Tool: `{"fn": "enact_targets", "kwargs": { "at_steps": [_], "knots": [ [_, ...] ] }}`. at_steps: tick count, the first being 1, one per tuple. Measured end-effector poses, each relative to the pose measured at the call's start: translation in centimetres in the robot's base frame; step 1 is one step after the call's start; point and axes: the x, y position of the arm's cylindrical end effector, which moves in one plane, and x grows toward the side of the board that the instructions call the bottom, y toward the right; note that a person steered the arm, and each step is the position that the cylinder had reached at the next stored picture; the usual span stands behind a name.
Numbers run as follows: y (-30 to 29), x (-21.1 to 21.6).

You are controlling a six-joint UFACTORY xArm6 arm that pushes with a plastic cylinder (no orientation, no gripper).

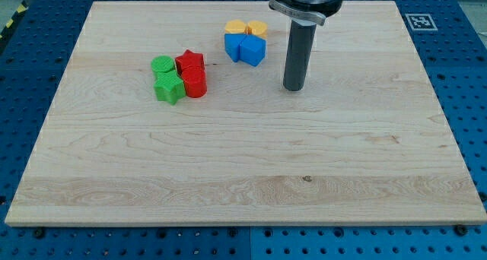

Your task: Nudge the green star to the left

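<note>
The green star [170, 87] lies left of the board's centre, at the lower left of a tight cluster. A green cylinder [162, 65] sits just above it. A red star [189, 61] and a red cylinder [195, 83] touch it on its right. My tip [294, 87] rests on the wooden board [243, 161], well to the right of the green star and apart from every block.
Near the view's top centre, a blue cube [235, 46] and a blue pentagon-like block [253, 50] sit under two yellow blocks [246, 27]. My tip stands just right of and below that group. A fiducial tag [417, 21] marks the board's top right corner.
</note>
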Motion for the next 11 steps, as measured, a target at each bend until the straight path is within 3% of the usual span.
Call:
{"fn": "enact_targets", "kwargs": {
  "at_steps": [3, 8, 11],
  "knots": [
    [-9.3, 7.1],
    [-14.2, 7.2],
    [-25.7, 1.3]
  ]
}}
